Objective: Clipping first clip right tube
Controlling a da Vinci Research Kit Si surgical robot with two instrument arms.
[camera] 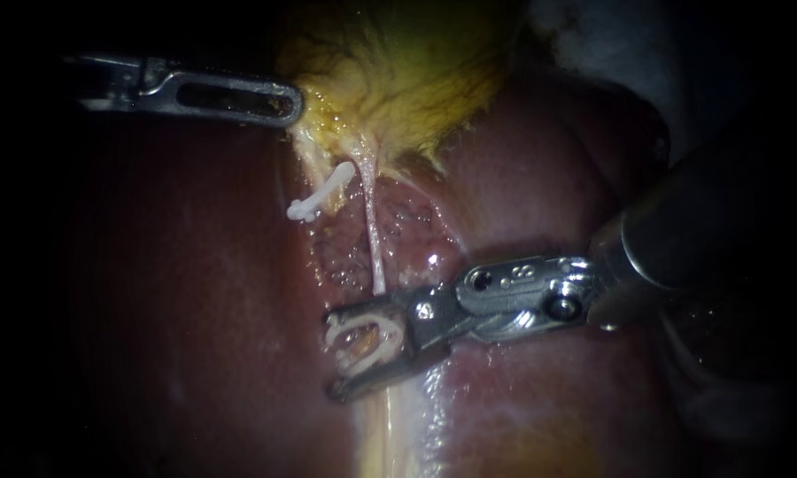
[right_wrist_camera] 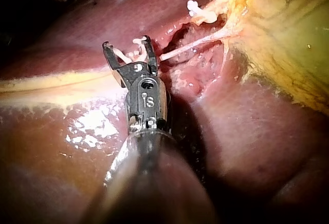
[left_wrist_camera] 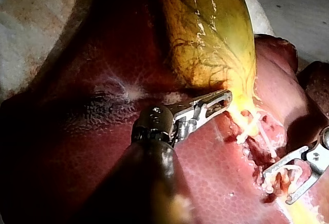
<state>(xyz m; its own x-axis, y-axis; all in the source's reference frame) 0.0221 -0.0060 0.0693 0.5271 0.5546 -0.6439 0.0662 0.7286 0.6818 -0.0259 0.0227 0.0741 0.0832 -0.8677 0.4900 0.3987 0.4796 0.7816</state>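
A thin pale tube runs from the yellow gallbladder down to my right instrument. Its jaws stand wide apart, carry a white clip between them and straddle the tube's lower end. The right wrist view shows the same jaws at the tube. Left of this tube, another white clip sits on a short stump of tissue. My left instrument comes in from the upper left, and its jaws lie together on the gallbladder's edge.
Dark red liver lies all around, with a raw dissected bed behind the thin tube. A pale yellow streak runs on below the right instrument's jaws. White cloth shows at the upper right.
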